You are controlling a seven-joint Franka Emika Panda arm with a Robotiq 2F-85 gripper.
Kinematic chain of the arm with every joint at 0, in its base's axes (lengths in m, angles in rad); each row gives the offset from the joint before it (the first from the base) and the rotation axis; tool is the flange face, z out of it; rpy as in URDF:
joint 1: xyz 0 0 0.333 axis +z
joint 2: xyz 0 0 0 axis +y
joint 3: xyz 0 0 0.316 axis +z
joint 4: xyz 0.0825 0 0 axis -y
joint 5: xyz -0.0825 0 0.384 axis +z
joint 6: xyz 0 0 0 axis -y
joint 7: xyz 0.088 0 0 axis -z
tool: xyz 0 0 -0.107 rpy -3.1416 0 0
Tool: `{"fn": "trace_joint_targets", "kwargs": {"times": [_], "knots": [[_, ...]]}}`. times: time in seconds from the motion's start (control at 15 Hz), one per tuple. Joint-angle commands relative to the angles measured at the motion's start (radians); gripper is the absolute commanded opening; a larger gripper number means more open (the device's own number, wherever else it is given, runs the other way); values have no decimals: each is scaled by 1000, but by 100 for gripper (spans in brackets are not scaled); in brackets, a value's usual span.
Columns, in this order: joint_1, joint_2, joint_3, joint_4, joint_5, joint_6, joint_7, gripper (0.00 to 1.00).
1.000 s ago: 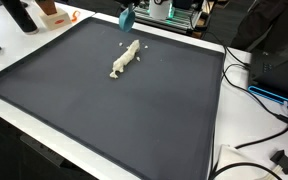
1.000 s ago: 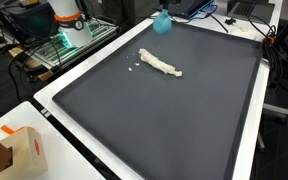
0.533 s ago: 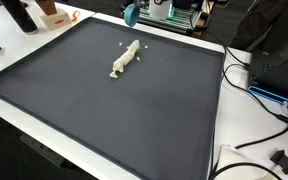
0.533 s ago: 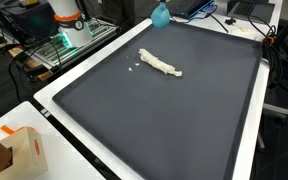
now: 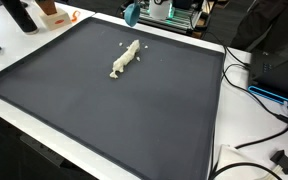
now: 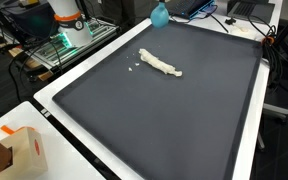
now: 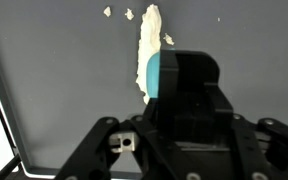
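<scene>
While the gripper [image 6: 161,14] hangs over the far edge of the mat [image 6: 184,120], a teal piece [image 7: 150,75] is held in its jaws and hides them, so I cannot tell their spread. This looks like an approach. The white strip [image 6: 161,64] lies at its 12 o'clock, which calls for a descent. Crumbs [image 6: 135,67] sit at the strip's 9 o'clock, and nothing blocks the way.

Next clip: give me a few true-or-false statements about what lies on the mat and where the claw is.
1. A twisted white strip lies on the dark mat. True.
2. The claw is touching the strip. False: in both exterior views it is well apart from the strip, up by the mat's edge.
3. Small white crumbs lie beside the strip. True.
4. An orange-and-white box stands in the middle of the mat. False: it stands off the mat, on the white table.
</scene>
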Motion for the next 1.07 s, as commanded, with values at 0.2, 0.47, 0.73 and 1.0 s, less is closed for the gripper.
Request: {"fn": "trace_joint_targets", "kwargs": {"times": [0.2,0.47,0.73,1.0], "knots": [[-56,64,-79,50,338,-22,-415,25],[-107,129,-140,94,548,-80,-731,25],[-187,224,-183,151,743,-182,-980,25],[-275,347,-195,219,910,-303,-1105,25]]}}
